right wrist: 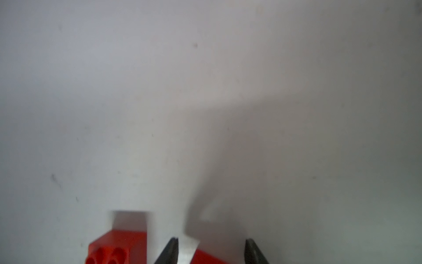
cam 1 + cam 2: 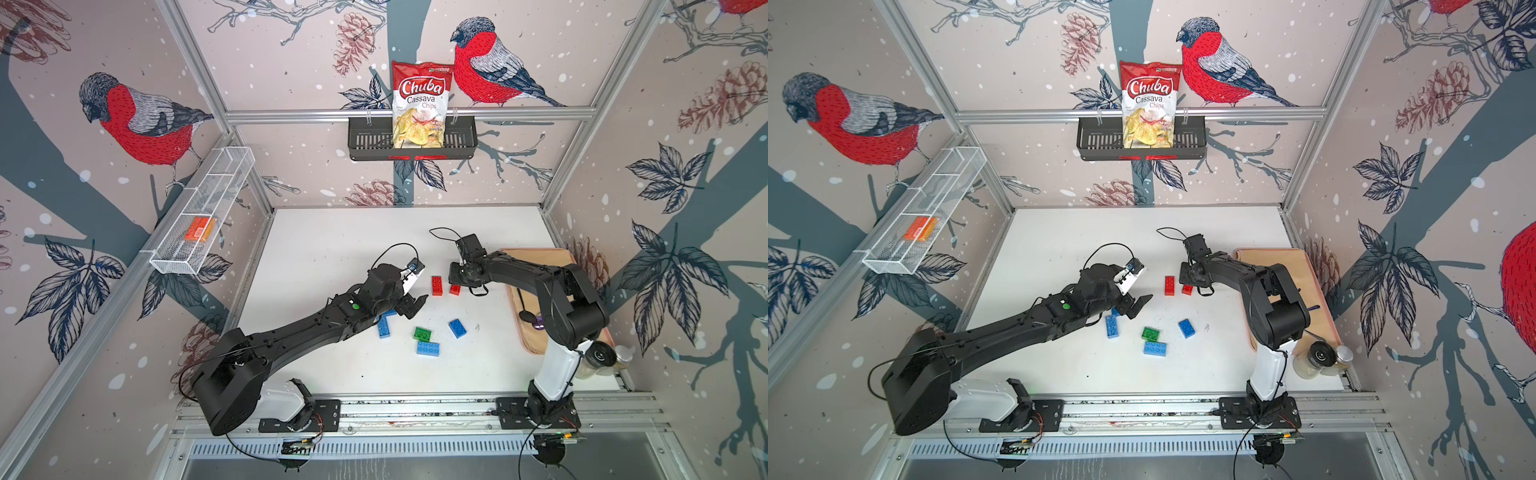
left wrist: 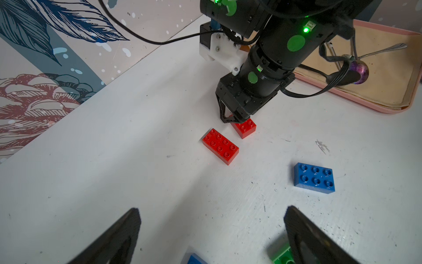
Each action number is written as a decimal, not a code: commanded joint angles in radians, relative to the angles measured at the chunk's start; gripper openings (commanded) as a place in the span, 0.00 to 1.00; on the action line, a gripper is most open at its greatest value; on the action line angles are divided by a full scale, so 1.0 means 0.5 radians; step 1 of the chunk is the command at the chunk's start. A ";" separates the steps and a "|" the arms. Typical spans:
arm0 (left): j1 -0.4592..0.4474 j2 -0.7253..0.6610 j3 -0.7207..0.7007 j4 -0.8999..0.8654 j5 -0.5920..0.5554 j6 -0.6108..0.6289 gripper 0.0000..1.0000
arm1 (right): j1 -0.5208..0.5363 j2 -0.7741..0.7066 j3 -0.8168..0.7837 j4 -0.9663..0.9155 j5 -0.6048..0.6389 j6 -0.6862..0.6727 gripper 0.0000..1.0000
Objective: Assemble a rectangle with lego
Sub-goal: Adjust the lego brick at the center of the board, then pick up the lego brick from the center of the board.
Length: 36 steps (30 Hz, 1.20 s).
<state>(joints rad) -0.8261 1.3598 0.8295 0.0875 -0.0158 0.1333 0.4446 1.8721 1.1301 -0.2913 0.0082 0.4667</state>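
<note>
Straddling the small red brick [image 3: 246,128], right fingers [image 1: 170,251] stand parted, long red brick [image 3: 220,146] alongside; left fingers [image 3: 118,237] gape.

An eight-stud brick [image 2: 436,285] lies just left of the small square brick [image 2: 455,289]. The other bricks [image 2: 428,348] lie before it, the tray [image 2: 540,251] to its right.

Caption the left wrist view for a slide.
Right end effector straddling a small red brick beside the long red brick, a blue brick lying apart on the white table.

White table [image 2: 332,249]: red bricks [image 2: 436,285], green brick [image 2: 422,333], blue bricks [image 2: 457,328] scattered centrally; pink tray [image 2: 536,254], jars [image 2: 598,357] along edge.
</note>
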 commanded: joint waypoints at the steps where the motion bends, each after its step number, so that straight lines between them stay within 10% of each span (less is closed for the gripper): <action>1: 0.000 0.016 0.024 0.035 0.049 -0.014 0.98 | 0.006 0.005 0.001 -0.047 0.069 -0.023 0.57; 13: -0.001 0.050 0.064 0.013 0.009 -0.089 0.97 | 0.092 -0.091 -0.073 -0.065 0.163 0.063 0.57; 36: 0.085 0.086 0.133 -0.047 -0.072 -0.299 0.96 | 0.176 -0.115 0.162 -0.227 0.163 -0.015 0.28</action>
<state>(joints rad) -0.8059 1.3998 0.8806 0.0628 -0.0452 0.0406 0.5251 1.8256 1.1797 -0.3641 0.1036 0.4873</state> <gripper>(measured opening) 0.966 0.356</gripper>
